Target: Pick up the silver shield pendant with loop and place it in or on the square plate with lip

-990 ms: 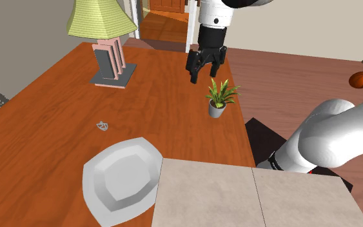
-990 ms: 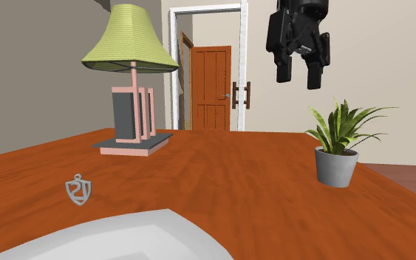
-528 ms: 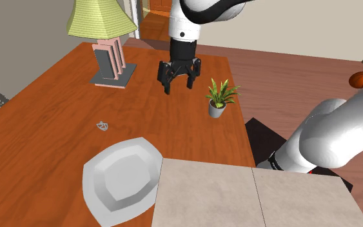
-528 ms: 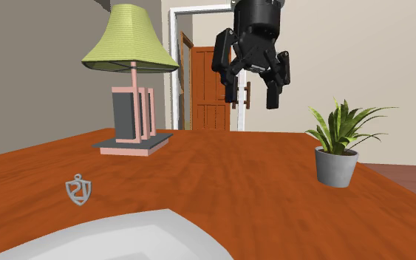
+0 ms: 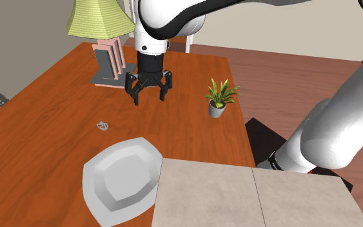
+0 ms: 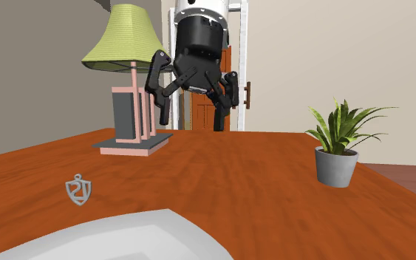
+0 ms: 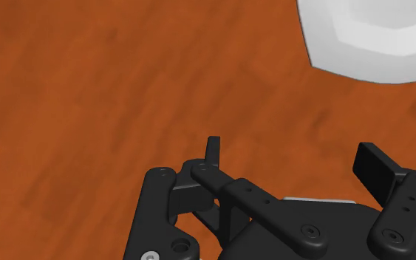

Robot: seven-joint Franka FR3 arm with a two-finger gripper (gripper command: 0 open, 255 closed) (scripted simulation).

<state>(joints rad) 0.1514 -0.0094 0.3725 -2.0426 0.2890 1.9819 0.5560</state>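
I'm on the approach: my end effector point(image 5: 149, 98) hangs wide open and empty above the tabletop point(image 5: 44, 109); the pendant point(image 5: 101, 125) stands upright near the plate point(image 5: 118, 177); next I must descend over it

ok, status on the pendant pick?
Black end effector open, empty, above brown wooden table. Small silver shield pendant untouched, near white square plate. Green-shaded lamp close beside end effector; path to pendant open.
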